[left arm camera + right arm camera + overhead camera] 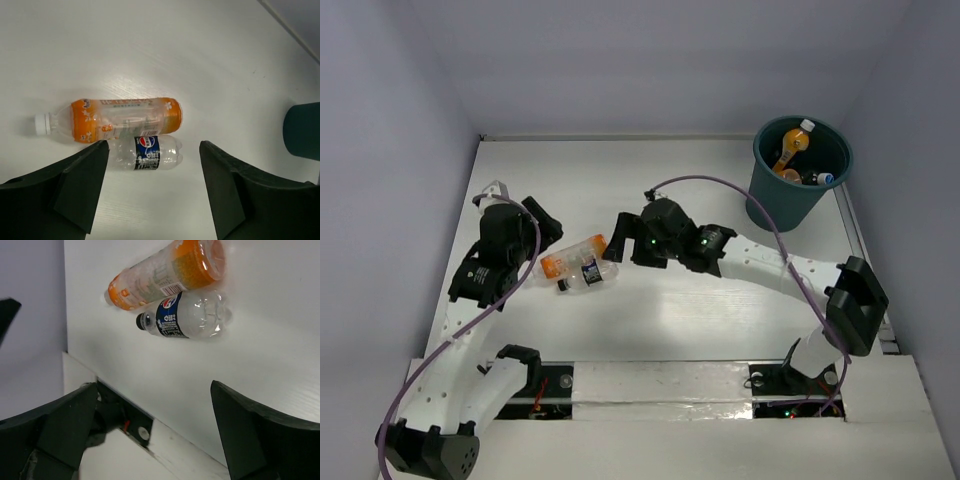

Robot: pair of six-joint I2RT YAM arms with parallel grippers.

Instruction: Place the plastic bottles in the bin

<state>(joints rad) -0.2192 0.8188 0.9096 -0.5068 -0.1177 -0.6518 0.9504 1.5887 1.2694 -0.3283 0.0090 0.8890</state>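
Note:
An orange bottle (pixel 572 256) with a white cap and a clear bottle with a dark blue label (pixel 588 274) lie side by side, touching, on the white table. My left gripper (pixel 545 228) is open and empty just left of them. My right gripper (pixel 623 238) is open and empty just right of them. In the left wrist view the orange bottle (pixel 125 119) and the clear bottle (pixel 147 152) lie ahead of the open gripper (pixel 154 147). The right wrist view shows both bottles (pixel 170 272) (pixel 190 315) beyond its open gripper (pixel 152 390). The teal bin (pixel 766 180) at the far right holds several bottles (pixel 790 150).
Grey walls close the table at the left, back and right. A purple cable (pixel 720 185) loops over the right arm and passes close to the bin. The white base rail (pixel 660 385) runs along the near edge. The bin's side shows in the left wrist view (pixel 302 130).

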